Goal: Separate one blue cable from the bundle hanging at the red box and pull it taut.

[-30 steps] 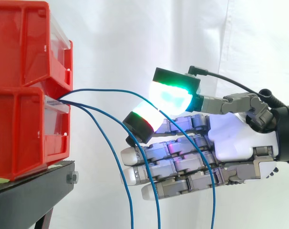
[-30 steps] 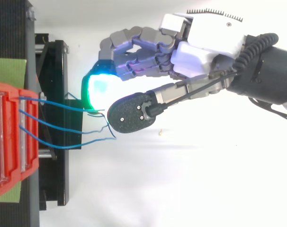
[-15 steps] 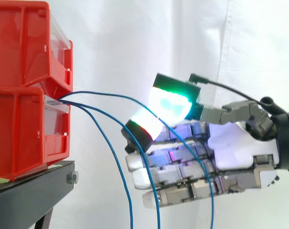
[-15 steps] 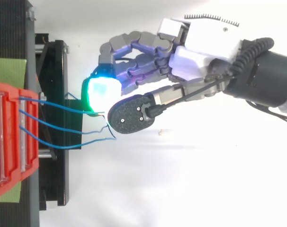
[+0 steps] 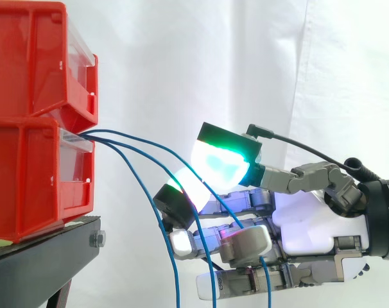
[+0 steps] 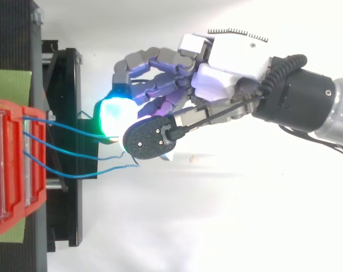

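Three thin blue cables come out of the gap between the two stacked red bins [image 5: 34, 173] and hang down to the right. My hand [image 5: 310, 224] reaches in from the right, palm level with the lower bin. Its thumb pad [image 5: 223, 160], glowing green and cyan, and a white-glowing fingertip [image 5: 181, 191] are closed together on the uppermost blue cable [image 5: 143, 140], which runs between them and drops past a curled lower finger. The other two cables [image 5: 157, 218] hang loose in front of the fingertips. From above, the hand [image 6: 228, 62] holds that cable [image 6: 69, 127] a short way from the bins.
The bins stand on a black stand [image 5: 47, 256] whose edge juts out below them. A white curtain [image 5: 181, 51] hangs behind everything. In the top view a green strip [image 6: 10, 85] lies beside the bins on the stand.
The hand has sunk lower and shifted slightly toward the bins. One of its lower fingers has curled inward, and the pinched cable's arc has been drawn downward.
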Robot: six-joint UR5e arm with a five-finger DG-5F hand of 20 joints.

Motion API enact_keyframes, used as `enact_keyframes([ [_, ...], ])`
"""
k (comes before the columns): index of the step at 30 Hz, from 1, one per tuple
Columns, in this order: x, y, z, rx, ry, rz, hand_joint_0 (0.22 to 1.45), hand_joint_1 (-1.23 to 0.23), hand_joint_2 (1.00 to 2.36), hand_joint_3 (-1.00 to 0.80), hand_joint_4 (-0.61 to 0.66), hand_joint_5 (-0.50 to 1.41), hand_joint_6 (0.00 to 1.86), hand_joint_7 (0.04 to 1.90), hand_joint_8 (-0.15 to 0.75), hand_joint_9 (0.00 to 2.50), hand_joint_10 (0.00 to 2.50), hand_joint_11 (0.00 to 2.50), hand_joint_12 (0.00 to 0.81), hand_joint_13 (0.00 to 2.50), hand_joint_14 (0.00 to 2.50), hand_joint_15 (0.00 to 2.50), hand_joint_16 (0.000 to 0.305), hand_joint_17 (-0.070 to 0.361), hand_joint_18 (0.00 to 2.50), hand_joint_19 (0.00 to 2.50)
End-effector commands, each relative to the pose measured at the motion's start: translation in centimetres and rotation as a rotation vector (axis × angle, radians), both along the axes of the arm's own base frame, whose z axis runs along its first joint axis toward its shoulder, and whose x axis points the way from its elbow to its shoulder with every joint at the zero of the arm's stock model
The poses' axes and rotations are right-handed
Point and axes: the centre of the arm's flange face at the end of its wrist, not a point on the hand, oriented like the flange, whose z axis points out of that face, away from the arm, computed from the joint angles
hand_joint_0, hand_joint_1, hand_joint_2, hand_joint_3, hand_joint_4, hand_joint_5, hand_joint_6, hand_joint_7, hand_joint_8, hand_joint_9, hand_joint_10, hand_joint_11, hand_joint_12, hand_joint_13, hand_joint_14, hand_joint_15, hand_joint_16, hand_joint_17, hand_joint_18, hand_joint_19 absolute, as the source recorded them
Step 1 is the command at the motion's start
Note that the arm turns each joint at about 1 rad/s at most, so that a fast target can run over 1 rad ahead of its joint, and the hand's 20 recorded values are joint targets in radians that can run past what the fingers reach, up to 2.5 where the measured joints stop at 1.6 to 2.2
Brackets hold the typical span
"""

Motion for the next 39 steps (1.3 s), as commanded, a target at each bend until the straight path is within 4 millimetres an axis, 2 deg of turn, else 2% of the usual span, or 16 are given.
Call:
enact_keyframes([
  [1,0.0,0.1,-0.1,-0.002,0.0,0.001,0.72,-0.68,1.0,-0.5,0.12,-0.3,0.78,1.03,0.219,0.74,0.02,1.06,0.211,1.32,0.02,1.45,0.018,0.041,0.75,0.39],
  [12,-0.1,0.3,0.0,-0.014,0.01,0.006,0.68,-0.64,1.0,-0.5,0.14,-0.29,0.8,1.0,0.235,0.82,0.01,1.21,0.202,1.46,0.02,1.76,0.021,0.047,0.83,0.49],
  [15,-0.3,0.3,-0.1,-0.031,0.031,0.007,0.64,-0.63,1.0,-0.5,0.15,-0.29,0.8,1.0,0.237,0.83,0.01,1.26,0.209,1.44,0.28,1.7,0.022,0.049,0.86,0.52],
  [18,-0.3,0.5,-0.2,-0.048,0.04,0.01,0.62,-0.62,1.0,-0.5,0.15,-0.29,0.8,1.0,0.243,0.86,0.01,1.29,0.207,1.43,0.41,1.67,0.022,0.05,0.88,0.55],
  [27,-0.4,1.4,0.4,-0.08,0.045,0.024,0.6,-0.63,1.0,-0.5,0.16,-0.29,0.8,0.99,0.251,0.87,0.01,1.36,0.219,1.41,0.57,1.62,0.025,0.056,0.91,0.62],
  [31,-0.7,1.5,1.2,-0.086,0.056,0.028,0.6,-0.63,1.0,-0.5,0.16,-0.29,0.8,0.99,0.252,0.88,0.01,1.39,0.223,1.4,0.61,1.6,0.026,0.057,0.92,0.64],
  [34,-1.4,1.5,2.8,-0.109,0.081,0.034,0.61,-0.63,1.0,-0.5,0.16,-0.29,0.8,1.01,0.25,0.89,0.01,1.41,0.222,1.41,0.58,1.64,0.026,0.058,0.92,0.65],
  [39,-2.1,1.1,4.2,-0.14,0.104,0.016,0.65,-0.61,1.0,-0.5,0.16,-0.29,0.81,1.0,0.247,0.92,0.0,1.45,0.219,1.41,0.66,1.62,0.026,0.058,0.94,0.67],
])
